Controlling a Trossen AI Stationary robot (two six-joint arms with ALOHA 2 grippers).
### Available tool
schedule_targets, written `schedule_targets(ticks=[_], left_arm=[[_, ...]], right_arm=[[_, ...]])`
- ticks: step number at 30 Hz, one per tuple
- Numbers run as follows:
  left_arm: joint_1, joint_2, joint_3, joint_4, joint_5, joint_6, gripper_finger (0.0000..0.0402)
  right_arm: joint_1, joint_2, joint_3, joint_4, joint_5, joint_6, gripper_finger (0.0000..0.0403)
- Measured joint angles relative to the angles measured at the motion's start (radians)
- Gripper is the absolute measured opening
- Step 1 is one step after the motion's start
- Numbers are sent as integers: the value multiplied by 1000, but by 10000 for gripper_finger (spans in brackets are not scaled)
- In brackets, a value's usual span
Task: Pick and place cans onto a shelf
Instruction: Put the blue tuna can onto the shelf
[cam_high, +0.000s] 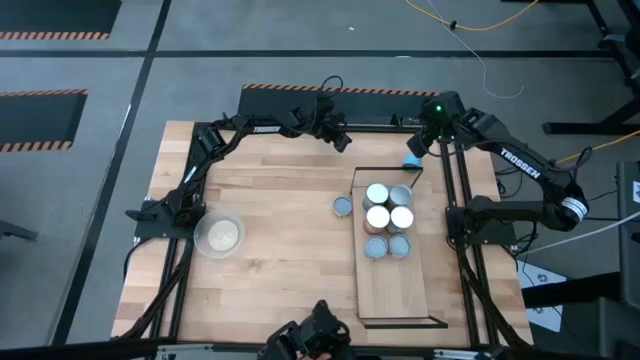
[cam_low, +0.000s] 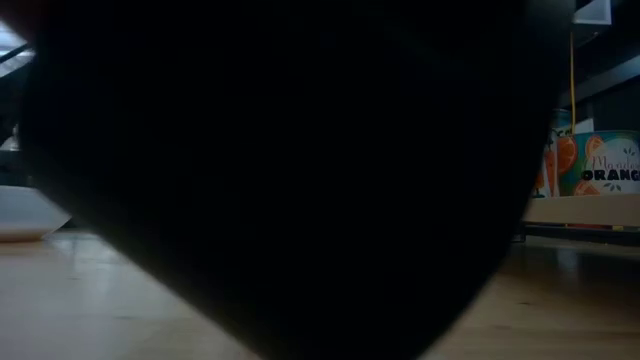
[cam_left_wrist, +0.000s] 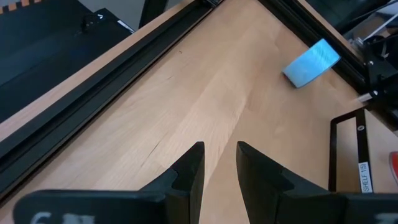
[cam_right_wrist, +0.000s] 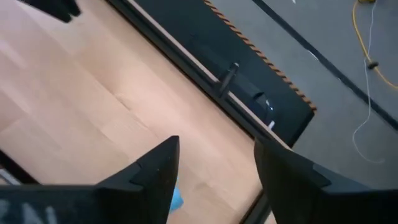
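From above, six cans (cam_high: 388, 219) stood on the shelf (cam_high: 393, 285), a seventh can (cam_high: 342, 206) just beside it on the tabletop (cam_high: 280, 240). Wrist views showed the right pincer (cam_right_wrist: 214, 168) released and empty, the left pincer (cam_left_wrist: 219, 163) narrowly parted, empty; the blue object by the shelf probably needs grasping next.

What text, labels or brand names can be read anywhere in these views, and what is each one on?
"TROSSEN": white lettering on the right arm, high view.
"ORANG", cut off by the frame edge: orange-fruit can on the shelf, low view; the script line above it is too blurred to read.
"SHELF IS", roughly: small white label on the shelf, left wrist view; the rest is unreadable.
White lettering on the left arm: too small to read.
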Motion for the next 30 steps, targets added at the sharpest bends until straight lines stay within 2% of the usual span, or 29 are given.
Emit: schedule_targets(ticks=[4,8,11,17,22,30], left_arm=[[0,0,0,1,1,5,86],[0,0,0,1,1,6,86],[0,0,0,2,1,6,86],[0,0,0,2,2,6,86],[-2,0,0,2,4,6,86],[-7,0,-1,1,4,12,86]], right_arm=[[-92,0,0,-16,-88,-21,211],[-170,4,0,-110,-254,-29,209],[-197,16,0,-188,-312,-88,210],[-200,79,0,-251,-315,-167,210],[-199,163,0,-294,-257,-254,210],[-198,252,0,-317,-201,-288,210]])
